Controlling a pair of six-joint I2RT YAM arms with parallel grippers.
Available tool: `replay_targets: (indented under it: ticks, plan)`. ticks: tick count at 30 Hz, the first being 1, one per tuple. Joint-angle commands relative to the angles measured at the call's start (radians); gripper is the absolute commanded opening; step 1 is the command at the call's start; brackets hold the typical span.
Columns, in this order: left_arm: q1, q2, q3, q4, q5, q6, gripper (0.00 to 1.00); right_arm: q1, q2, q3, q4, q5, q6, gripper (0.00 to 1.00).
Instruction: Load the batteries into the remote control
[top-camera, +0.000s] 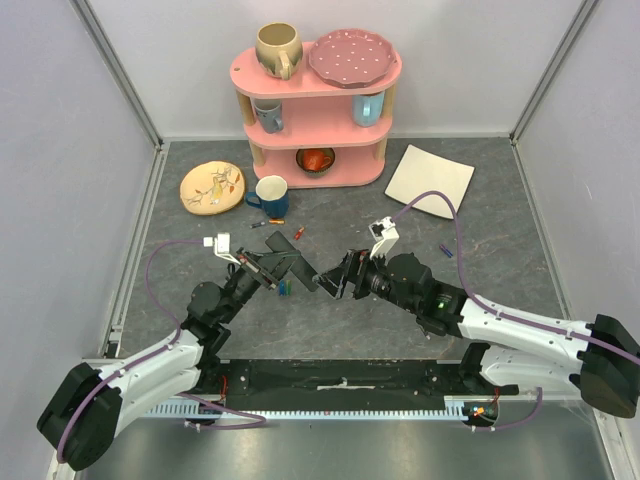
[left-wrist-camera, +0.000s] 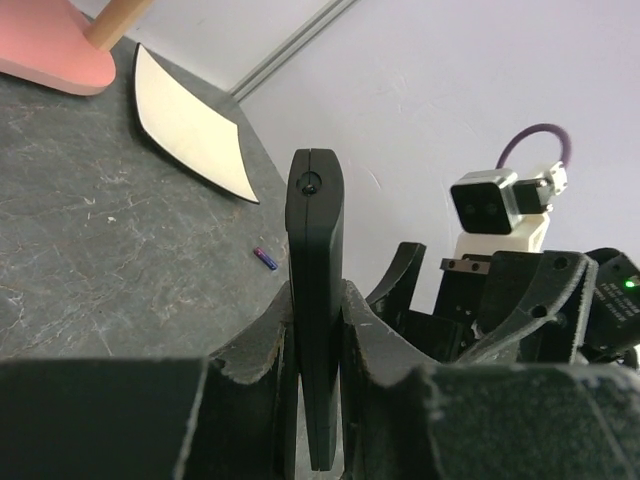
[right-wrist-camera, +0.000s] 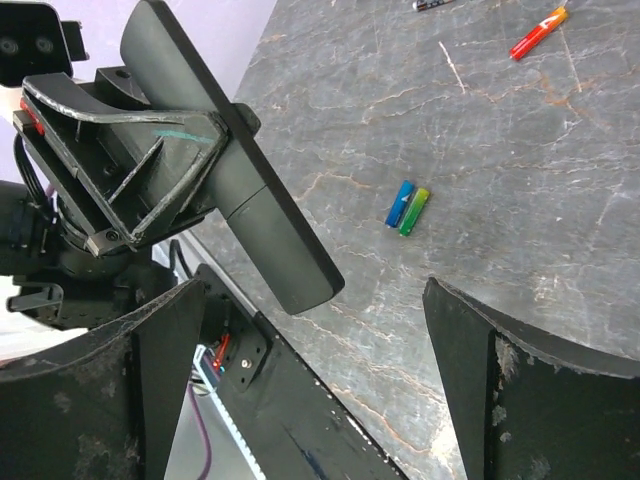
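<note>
Holding step: left gripper (left-wrist-camera: 317, 310) clamps the remote control (left-wrist-camera: 315, 230); right gripper (right-wrist-camera: 310, 300), jaws wide, faces it empty; next likely means pinching the remote's free end.

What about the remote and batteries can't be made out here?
Remote control battery bay, open or covered: edge-on in left wrist view, one face only in right wrist view, tiny from above.
Its lower end: left wrist view, hidden between the left gripper fingers.
Small dark object: right wrist view, cut off by the top edge.
Blue and green batteries, end markings: too small to read.
</note>
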Motion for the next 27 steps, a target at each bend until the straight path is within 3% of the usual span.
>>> replay_targets:
  ticks: [1, 12, 27]
  plan:
    - [0.005, 0.037, 0.002, 0.166, 0.017, -0.028, 0.02, -0.049, 0.01, -0.065, 0.215, -0.113, 0.104, 0.98]
    - [0.005, 0.06, 0.014, 0.164, 0.029, -0.03, 0.02, -0.08, 0.057, -0.115, 0.421, -0.236, 0.126, 0.96]
    - [0.005, 0.08, 0.033, 0.175, 0.067, -0.056, 0.02, -0.084, 0.16, -0.112, 0.496, -0.288, 0.118, 0.82]
